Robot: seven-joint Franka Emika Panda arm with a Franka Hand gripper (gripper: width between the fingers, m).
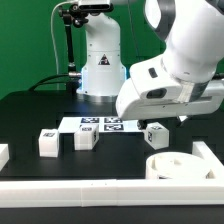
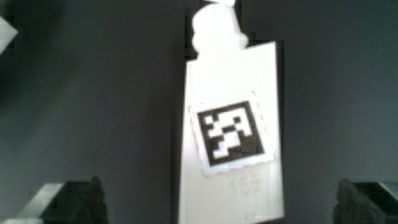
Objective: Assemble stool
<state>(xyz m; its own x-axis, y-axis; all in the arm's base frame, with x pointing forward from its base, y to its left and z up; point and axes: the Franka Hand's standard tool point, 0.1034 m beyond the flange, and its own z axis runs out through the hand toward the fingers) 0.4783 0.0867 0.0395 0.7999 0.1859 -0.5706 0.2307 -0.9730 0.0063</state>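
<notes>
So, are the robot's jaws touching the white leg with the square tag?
Apart. The wrist view shows the leg lying between the open jaws, with dark table visible on both sides before either fingertip.

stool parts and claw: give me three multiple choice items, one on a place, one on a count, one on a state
1. The seat disc lies: A on the marker board; B on the robot's base; C on the table at the exterior view's right.
2. Loose legs in view: A one; B three; C six.
3. The claw is: A open; B shut on a leg; C shut on the seat disc.

C, it sits low on that side; B, three tagged blocks stand apart; A, its fingers stand wide in the wrist view.
</notes>
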